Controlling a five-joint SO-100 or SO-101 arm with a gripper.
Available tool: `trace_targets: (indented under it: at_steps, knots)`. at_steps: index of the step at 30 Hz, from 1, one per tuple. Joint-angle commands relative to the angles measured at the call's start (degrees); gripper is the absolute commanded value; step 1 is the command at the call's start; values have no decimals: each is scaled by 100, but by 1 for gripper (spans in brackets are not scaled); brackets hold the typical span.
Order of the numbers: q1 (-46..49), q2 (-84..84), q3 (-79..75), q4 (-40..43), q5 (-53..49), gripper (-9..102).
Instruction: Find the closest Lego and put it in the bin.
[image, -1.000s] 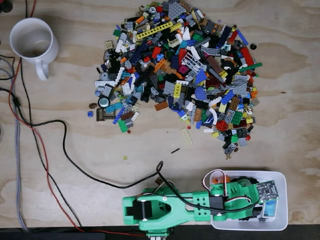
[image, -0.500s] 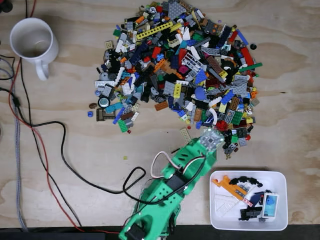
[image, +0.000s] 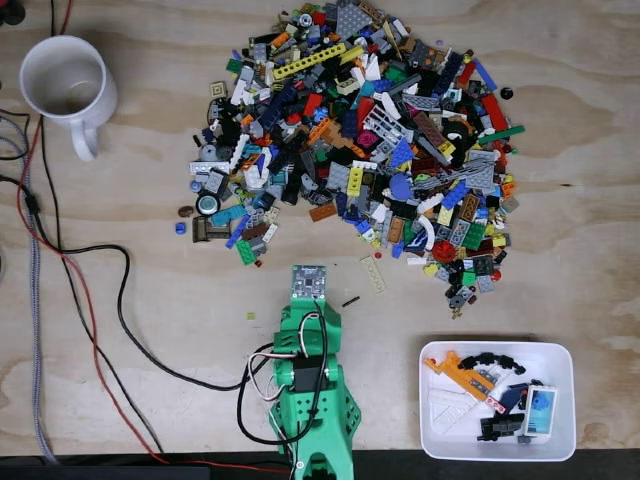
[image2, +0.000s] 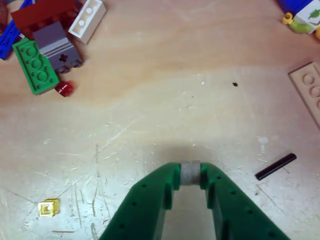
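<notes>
Plywood tabletop (image: 560, 260) runs under everything, with the big heap of Lego (image: 360, 140) spread across its upper middle in the fixed view and a white mug (image: 65, 85) off at ten o'clock. Over the last second the green arm (image: 310, 390) has swung from above the bin (image: 562, 440), across the heap's lower edge, to point straight up at twelve o'clock from the bottom centre; I take that as a drop-off finished and a fresh search begun. That bin sits at about four o'clock from the arm, well apart, with a handful of pieces already inside. Down in the wrist view, the pincer (image2: 190, 172) has its green tips drawn together on a small grey pad, gripping no Lego and hovering over bare wood. Loose pieces nearest it are a black rod (image2: 276, 166) at three o'clock and a tiny yellow piece (image2: 48, 207) at eight o'clock.
</notes>
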Motion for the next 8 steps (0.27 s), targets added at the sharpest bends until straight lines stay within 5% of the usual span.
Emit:
trace_targets:
  at_steps: [1, 8]
  knots:
    - [-185, 9, 352, -35, 62, 0]
    - [-149, 0, 325, -132, 141, 0]
